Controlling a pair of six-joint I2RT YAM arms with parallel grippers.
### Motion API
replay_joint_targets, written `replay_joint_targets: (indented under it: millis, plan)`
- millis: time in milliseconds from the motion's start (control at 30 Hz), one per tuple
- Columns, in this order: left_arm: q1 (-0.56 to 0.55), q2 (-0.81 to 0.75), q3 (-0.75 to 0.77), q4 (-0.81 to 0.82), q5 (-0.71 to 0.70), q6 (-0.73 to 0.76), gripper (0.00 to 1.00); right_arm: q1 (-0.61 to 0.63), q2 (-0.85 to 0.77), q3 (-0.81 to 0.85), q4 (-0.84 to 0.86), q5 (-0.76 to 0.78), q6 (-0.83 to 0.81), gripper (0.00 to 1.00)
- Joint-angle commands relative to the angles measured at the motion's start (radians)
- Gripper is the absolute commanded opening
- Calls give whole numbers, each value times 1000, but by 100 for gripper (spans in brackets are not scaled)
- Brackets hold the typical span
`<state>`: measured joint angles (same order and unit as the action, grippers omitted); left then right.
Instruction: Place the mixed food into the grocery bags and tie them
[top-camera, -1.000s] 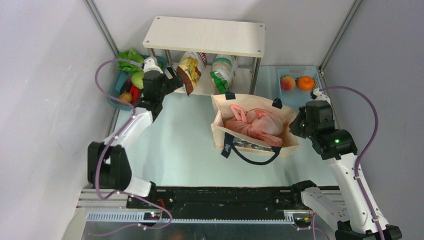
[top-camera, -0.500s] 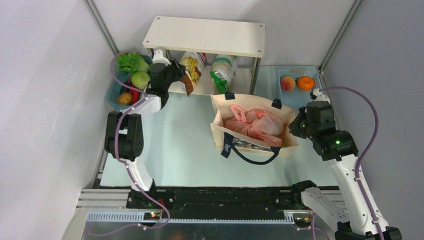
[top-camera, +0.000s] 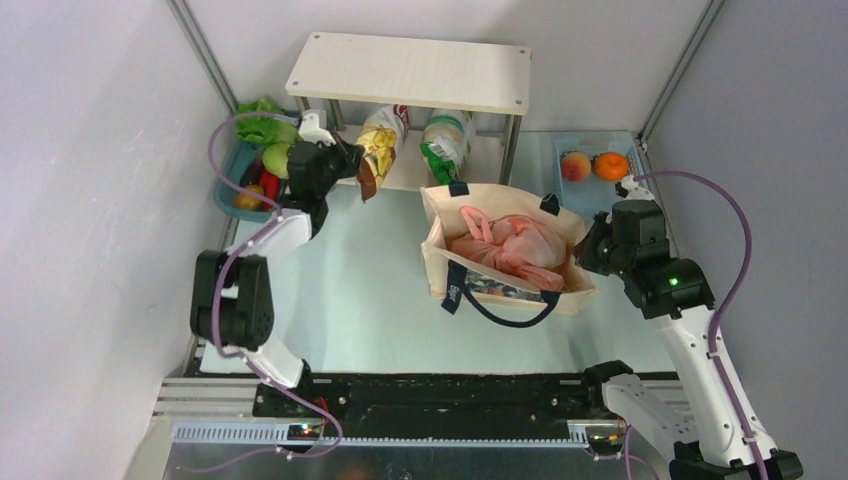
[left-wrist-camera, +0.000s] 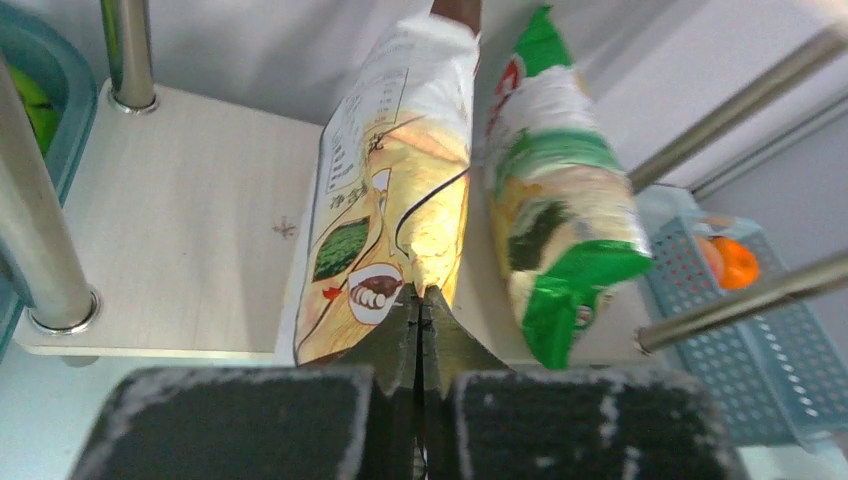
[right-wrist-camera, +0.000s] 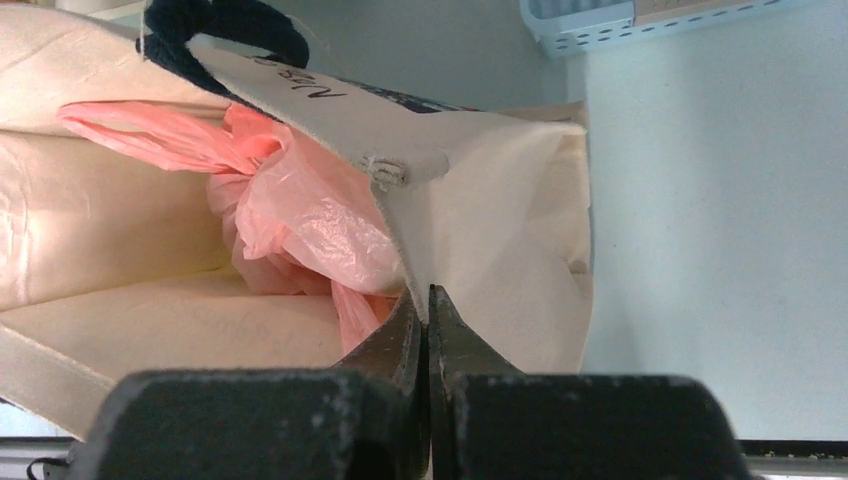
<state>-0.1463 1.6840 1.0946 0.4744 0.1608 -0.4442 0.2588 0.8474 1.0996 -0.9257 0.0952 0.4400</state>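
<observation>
Both sets of fingers were clamped: my left gripper (left-wrist-camera: 420, 300) on a fold in the crisp packet (left-wrist-camera: 385, 190)'s front at the shelf (left-wrist-camera: 190, 230), my right gripper (right-wrist-camera: 420, 295) on the canvas tote (right-wrist-camera: 500, 220)'s rim; I judged the packet light, slippery and crushable, so the fold suited.

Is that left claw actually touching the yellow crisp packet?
Touching. The left wrist view shows the left gripper shut, its fingertips pinching a fold in the front of the crisp packet with no gap between them.
</observation>
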Motion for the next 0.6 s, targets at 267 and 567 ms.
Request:
replay_joint_targets:
  millis: [267,567]
  plan:
    - [0,-482,9,-202,227,63,0,-2,4,65,56,-210,-64,27]
    - [-14,-718,60,-317,324,-26,0,-3,-40,233,7,-197,-117,60]
